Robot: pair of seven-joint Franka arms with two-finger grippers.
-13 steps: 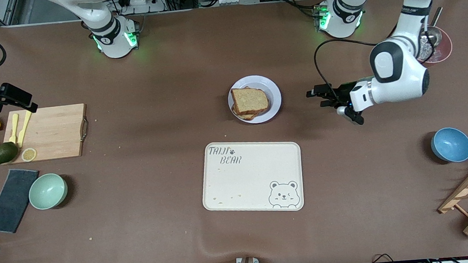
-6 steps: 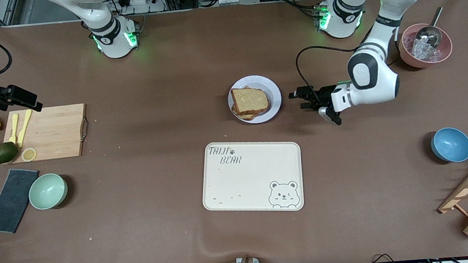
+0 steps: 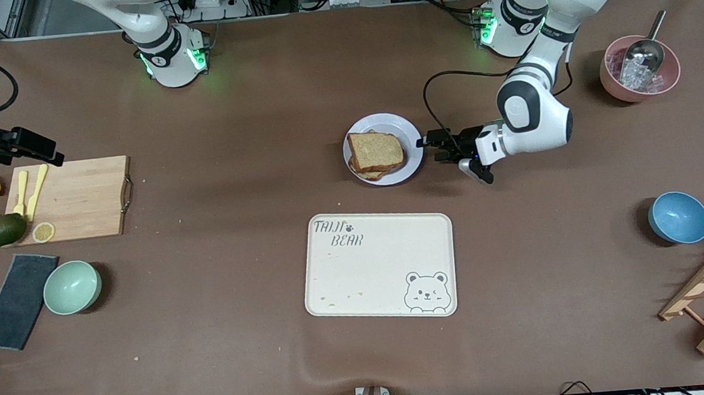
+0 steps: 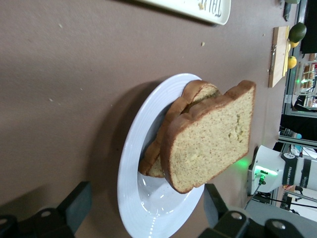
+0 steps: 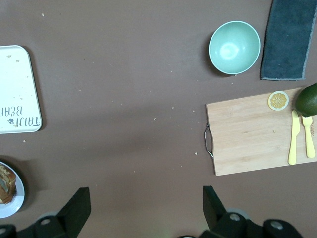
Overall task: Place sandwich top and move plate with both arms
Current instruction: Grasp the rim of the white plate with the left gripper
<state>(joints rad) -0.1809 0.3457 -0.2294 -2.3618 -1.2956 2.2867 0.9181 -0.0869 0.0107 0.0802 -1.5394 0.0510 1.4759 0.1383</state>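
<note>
Bread top [image 3: 376,150] already sits on the sandwich on the plate [image 3: 411,131], mid-counter, farther from the front camera than the tray [image 3: 380,264]. Over the last second our left pincer [image 3: 433,146] has slid low across the counter to the plate's rim, released and empty. Our right pincer [image 5: 143,210] waits, released, over bare counter near the cutting board [image 3: 75,197]. We judge the plate move is next.

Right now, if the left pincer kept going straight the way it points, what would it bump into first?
Most likely the rim of the white plate: the open left pincer points at it from close by, though its height is unclear.
</note>
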